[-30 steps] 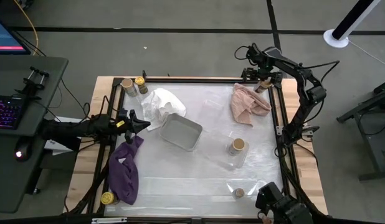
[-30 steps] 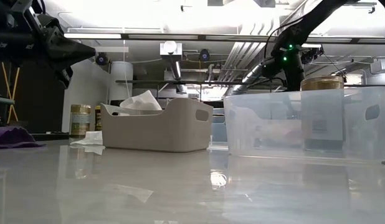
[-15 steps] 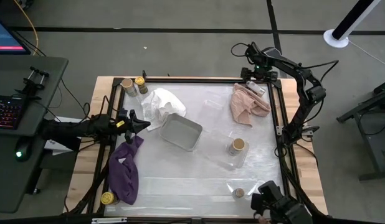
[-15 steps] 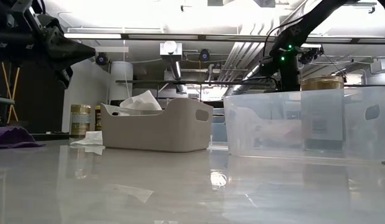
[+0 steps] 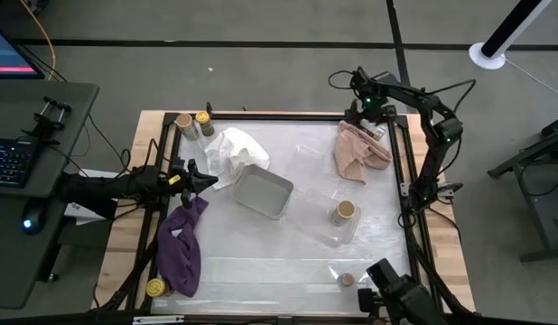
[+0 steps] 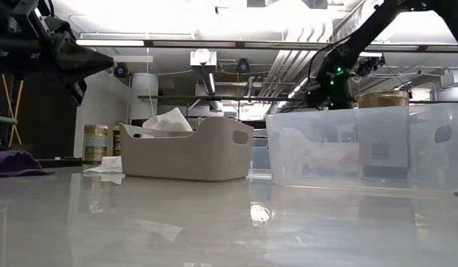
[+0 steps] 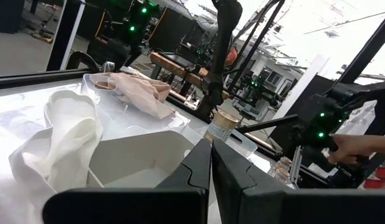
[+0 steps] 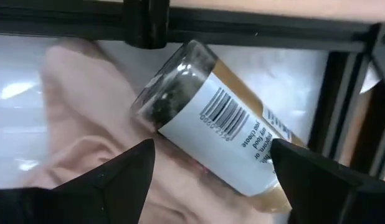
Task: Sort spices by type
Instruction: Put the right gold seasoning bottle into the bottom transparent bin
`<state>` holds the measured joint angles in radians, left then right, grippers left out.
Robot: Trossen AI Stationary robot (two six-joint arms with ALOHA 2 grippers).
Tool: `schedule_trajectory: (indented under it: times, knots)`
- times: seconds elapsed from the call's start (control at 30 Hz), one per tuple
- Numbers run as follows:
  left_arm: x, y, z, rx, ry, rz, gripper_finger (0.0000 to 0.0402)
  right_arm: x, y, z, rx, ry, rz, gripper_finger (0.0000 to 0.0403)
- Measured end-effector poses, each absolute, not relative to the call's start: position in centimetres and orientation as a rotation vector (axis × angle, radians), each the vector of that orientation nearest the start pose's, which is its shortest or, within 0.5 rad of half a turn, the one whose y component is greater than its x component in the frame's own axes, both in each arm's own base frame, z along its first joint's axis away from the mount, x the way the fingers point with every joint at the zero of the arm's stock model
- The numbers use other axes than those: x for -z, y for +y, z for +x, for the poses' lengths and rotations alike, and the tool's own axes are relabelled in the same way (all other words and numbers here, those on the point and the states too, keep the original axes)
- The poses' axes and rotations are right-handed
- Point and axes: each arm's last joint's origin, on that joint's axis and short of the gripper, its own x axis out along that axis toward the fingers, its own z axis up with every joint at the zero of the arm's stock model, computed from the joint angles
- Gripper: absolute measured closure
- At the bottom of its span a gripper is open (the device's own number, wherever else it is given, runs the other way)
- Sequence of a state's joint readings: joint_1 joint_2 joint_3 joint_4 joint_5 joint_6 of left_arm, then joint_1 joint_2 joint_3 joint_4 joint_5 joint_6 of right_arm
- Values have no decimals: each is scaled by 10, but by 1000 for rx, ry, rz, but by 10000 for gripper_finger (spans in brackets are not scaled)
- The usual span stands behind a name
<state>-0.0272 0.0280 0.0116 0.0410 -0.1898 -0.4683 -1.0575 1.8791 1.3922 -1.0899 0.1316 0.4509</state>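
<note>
My right gripper (image 5: 365, 110) (image 8: 211, 149) is open over the table's far right corner. A glass spice jar (image 8: 205, 124) with a white barcode label and a tan lid lies on its side on the pink cloth (image 5: 358, 149), between the open fingers; I see no touch. My left gripper (image 5: 209, 181) (image 7: 210, 168) is shut and empty at the left side, above the purple cloth (image 5: 181, 244). A tan-topped jar (image 5: 344, 213) stands in a clear bin (image 5: 315, 226). A tan-topped jar (image 5: 182, 122) and a yellow-lidded jar (image 5: 204, 120) stand at the far left corner.
The grey tray (image 5: 261, 190) sits mid-table with a white cloth (image 5: 236, 149) at its far left side. A yellow-lidded jar (image 5: 155, 288) stands at the near left corner and a tiny brownish jar (image 5: 346, 280) near the front right. A black frame (image 5: 407, 181) rims the table.
My right gripper has moved toward the table's left along the far edge. The jar under it, which showed its tan top a second ago, now lies on its side on the pink cloth.
</note>
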Motion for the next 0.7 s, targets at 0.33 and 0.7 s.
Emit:
schedule_trajectory:
  times: [0.33, 0.7]
  knots:
    - [-169, 3, 98, -154, -62, -470, 398, -189, -310, 154, 1208, 1423, 911, 89]
    - [-169, 3, 98, -154, -62, -470, 398, -151, -311, 154, 1055, 1634, 963, 94]
